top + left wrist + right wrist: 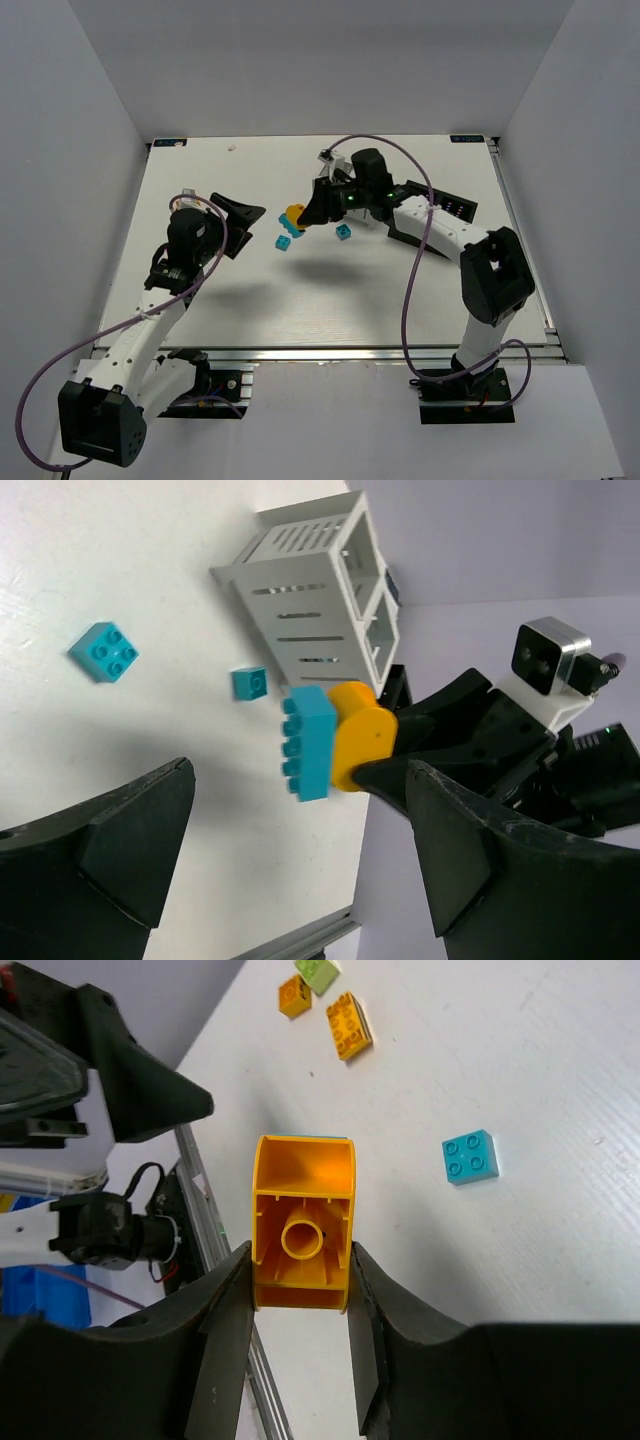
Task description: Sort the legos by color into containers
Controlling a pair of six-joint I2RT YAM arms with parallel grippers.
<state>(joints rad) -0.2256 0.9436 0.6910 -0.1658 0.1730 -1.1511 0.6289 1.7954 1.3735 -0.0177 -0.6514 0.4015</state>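
The right gripper (300,1270) clamps an orange rounded brick (303,1215) above the table's middle, with a cyan brick (308,742) stuck to it. To its left the left gripper (300,865) hangs agape and empty. A square cyan piece (104,652) and a small cyan piece (249,683) lie loose below. The white container (320,590) sits on the far side.

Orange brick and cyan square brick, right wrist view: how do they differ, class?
The orange brick is gripped in the right tool; the cyan brick lies loose on the table. The orange brick shows its hollow underside; the cyan brick shows four studs. Both are plastic.
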